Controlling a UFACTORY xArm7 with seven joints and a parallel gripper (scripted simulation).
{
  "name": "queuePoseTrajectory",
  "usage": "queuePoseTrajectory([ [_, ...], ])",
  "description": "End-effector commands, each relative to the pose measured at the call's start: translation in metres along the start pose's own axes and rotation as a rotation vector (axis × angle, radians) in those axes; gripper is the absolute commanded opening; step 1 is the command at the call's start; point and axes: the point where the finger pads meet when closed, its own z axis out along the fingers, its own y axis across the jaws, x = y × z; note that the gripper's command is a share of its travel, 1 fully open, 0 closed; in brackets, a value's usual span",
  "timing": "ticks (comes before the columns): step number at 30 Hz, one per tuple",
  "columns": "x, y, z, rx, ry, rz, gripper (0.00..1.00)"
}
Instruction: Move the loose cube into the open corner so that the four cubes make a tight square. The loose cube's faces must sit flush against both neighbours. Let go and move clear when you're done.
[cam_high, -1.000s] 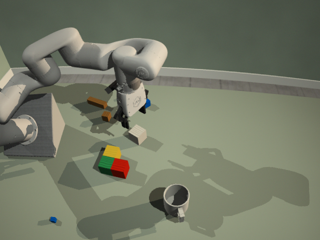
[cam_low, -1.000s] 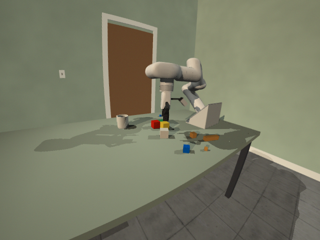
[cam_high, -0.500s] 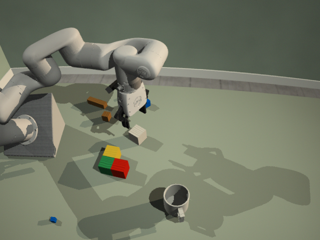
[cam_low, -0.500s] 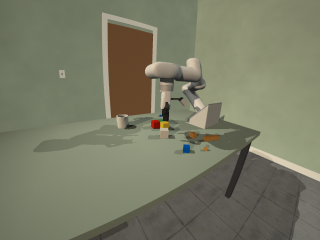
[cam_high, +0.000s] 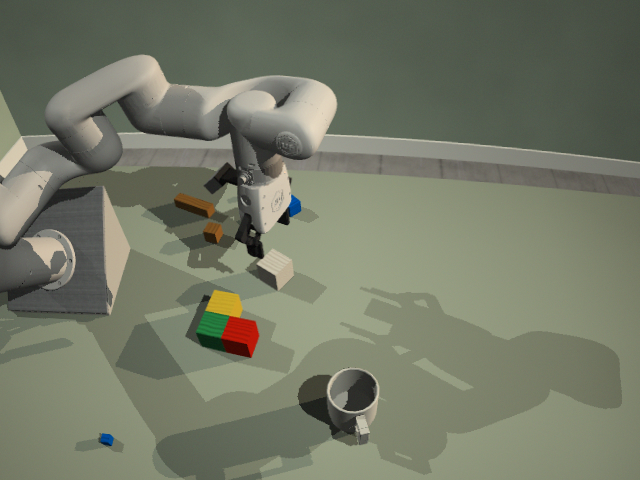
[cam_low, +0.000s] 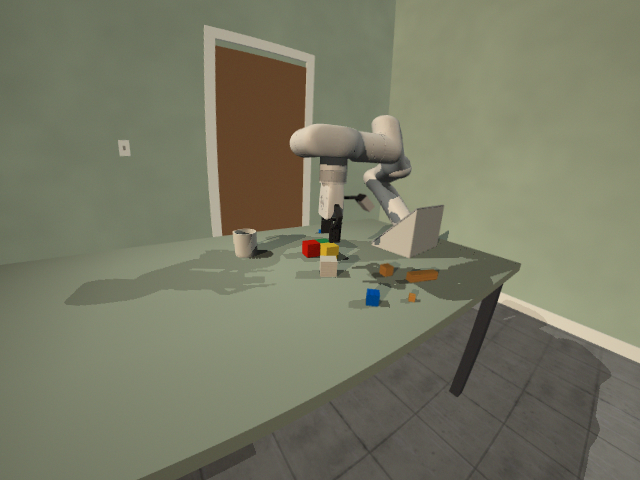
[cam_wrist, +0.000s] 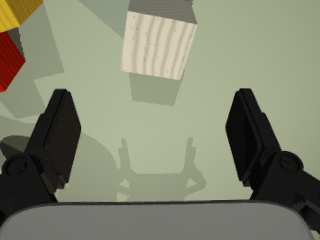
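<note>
The loose white cube (cam_high: 276, 268) lies alone on the table, apart from the group; it also shows in the exterior view (cam_low: 328, 267) and in the wrist view (cam_wrist: 159, 44). A yellow cube (cam_high: 224, 303), a green cube (cam_high: 211, 330) and a red cube (cam_high: 240, 335) sit together in an L. The open corner lies beside the yellow cube and behind the red one. My gripper (cam_high: 263, 235) hangs high above the table near the white cube, fingers wide open and empty (cam_wrist: 156, 136). The white cube lies ahead of the fingertips, not between them.
A grey mug (cam_high: 353, 400) stands at the front. A long orange block (cam_high: 194, 204), a small orange block (cam_high: 212, 232) and a blue cube (cam_high: 294, 205) lie behind the gripper. A small blue piece (cam_high: 106, 439) lies front left. The robot's wedge base (cam_high: 77, 253) is at the left.
</note>
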Motion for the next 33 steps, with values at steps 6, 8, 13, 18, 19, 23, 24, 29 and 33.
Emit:
queuePoseTrajectory([
  [6, -0.0013, 0.0008, -0.0016, 0.001, -0.002, -0.546, 1.0],
  [8, -0.0013, 0.0009, -0.0017, 0.002, -0.002, -0.603, 1.0],
  [13, -0.0015, 0.0018, -0.002, 0.006, -0.001, -0.902, 1.0],
  [18, -0.0016, 0.0028, -0.0025, 0.006, -0.001, -1.186, 1.0],
  [19, -0.0016, 0.0029, -0.0026, 0.005, -0.003, -1.243, 1.0],
  [23, -0.0017, 0.0031, -0.0027, -0.003, -0.009, -1.384, 1.0],
  [24, -0.0017, 0.0031, -0.0027, -0.003, -0.009, -1.385, 1.0],
  [29, -0.0017, 0.0031, -0.0027, -0.003, -0.009, -1.385, 0.8],
  [33, -0.0017, 0.0031, -0.0027, -0.003, -0.009, -1.385, 0.8],
])
